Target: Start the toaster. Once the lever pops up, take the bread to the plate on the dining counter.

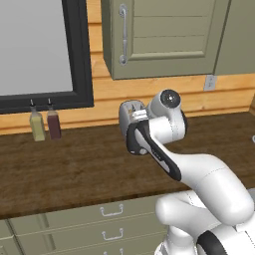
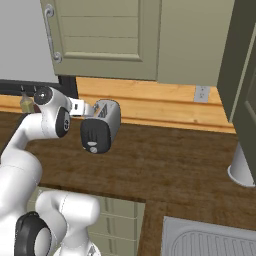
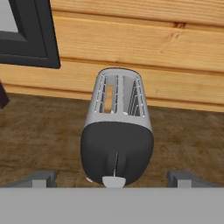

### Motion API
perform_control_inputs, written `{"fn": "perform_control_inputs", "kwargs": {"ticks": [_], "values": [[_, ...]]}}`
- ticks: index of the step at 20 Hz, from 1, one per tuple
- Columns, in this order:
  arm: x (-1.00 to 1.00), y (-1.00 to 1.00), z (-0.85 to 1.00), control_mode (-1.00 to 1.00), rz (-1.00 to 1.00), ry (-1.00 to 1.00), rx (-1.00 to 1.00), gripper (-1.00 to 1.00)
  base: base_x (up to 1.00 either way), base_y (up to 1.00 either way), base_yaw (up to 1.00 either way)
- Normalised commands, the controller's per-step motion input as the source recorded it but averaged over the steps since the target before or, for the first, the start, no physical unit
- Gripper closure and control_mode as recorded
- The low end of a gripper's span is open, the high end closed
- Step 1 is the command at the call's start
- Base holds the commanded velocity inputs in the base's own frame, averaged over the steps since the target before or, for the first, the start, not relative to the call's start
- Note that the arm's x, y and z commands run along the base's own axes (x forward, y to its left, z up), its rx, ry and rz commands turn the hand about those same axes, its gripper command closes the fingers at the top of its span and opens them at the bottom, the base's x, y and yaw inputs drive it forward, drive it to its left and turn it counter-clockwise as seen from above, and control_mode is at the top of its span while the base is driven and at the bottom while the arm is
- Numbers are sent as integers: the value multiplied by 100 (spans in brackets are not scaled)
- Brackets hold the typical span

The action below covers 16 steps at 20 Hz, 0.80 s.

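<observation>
Because its lever must be pressed first, the wide-open two-finger gripper (image 3: 113, 177), grasping nothing, faces the rounded silver toaster's (image 3: 117, 131) glossy black end.

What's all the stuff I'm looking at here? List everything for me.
toaster: one, silver with black end panel, on the brown wood counter by the wall
bread: one tan slice, in the toaster's left slot
bottles: two, yellowish and dark red, under the window
wall cabinets: olive green, above the counter
drawers: olive, below the counter
wall outlet: one, pale, on the wood wall
sink: grey, lower right
robot arm: white; gripper jaws open, before the toaster
</observation>
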Motion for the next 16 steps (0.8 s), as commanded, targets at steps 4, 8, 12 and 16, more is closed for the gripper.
{"fn": "perform_control_inputs", "kwargs": {"ticks": [4, 8, 12, 16], "values": [[0, 0, 0, -100, 0, 0, 0, -100, 0, 0, 0], [0, 0, 0, -100, 0, 0, 0, -100, 0, 0, 0], [0, 0, 0, -100, 0, 0, 0, -100, 0, 0, 0], [0, 0, 0, -100, 0, 0, 0, -100, 0, 0, 0]]}}
